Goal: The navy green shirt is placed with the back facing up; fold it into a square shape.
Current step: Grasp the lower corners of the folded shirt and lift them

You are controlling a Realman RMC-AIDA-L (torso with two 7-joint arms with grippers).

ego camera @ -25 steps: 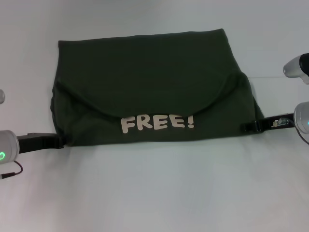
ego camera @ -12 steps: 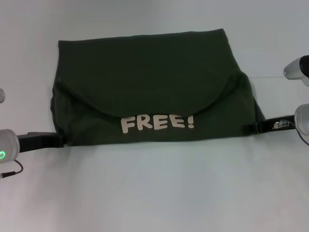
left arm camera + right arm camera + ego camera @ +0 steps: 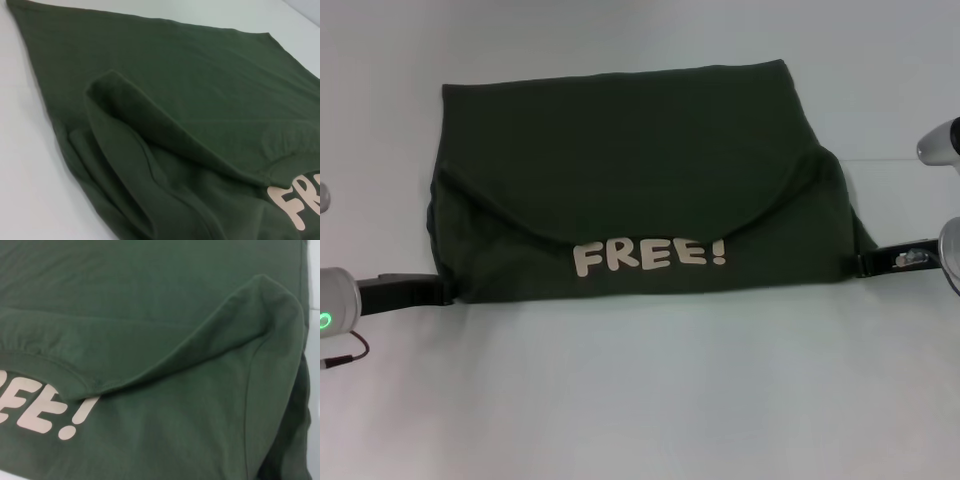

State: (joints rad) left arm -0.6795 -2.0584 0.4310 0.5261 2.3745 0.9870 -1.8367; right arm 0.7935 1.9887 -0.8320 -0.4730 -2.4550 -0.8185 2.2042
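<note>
In the head view, the navy green shirt [image 3: 630, 190] lay folded across the middle of the white table [image 3: 640, 400], toward its far edge, with the cream letters "FREE!" [image 3: 649, 254] facing up near the shirt's near edge. The left gripper [image 3: 415, 291] sat at the shirt's near left corner and the right gripper [image 3: 885, 261] at its near right corner; whether either was clenched or released I could not tell.

In the left wrist view, the shirt [image 3: 200, 100] showed a raised, curved fold.

In the right wrist view, the shirt [image 3: 150, 300] showed a hem lying just above the letters [image 3: 45, 412].
</note>
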